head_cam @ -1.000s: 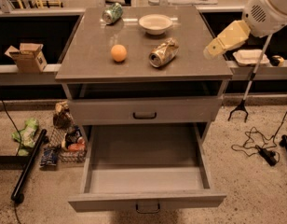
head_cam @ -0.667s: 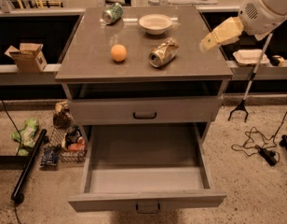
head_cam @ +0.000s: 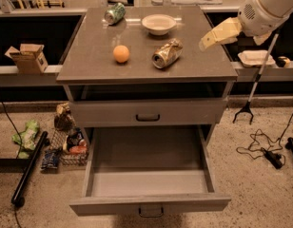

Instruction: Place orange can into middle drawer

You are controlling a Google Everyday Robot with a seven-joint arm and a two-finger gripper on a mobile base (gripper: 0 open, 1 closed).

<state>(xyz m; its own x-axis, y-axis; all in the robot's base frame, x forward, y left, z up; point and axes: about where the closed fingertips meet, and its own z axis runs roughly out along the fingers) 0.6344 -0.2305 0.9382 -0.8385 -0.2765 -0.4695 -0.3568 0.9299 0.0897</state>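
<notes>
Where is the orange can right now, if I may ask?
In the camera view, the orange can lies on the cabinet top between the orange ball and the gripper, near the white bowl.

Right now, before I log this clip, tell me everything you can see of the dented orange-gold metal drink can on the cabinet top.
The dented orange-gold metal drink can lies on its side on the grey cabinet top, shiny body creased and crumpled, silver-rimmed end facing lower left. It sits right of the smooth orange ball and nearer than the white bowl, touching neither. Only the top touches it; the beige gripper hovers to its right, clear of it.
</notes>
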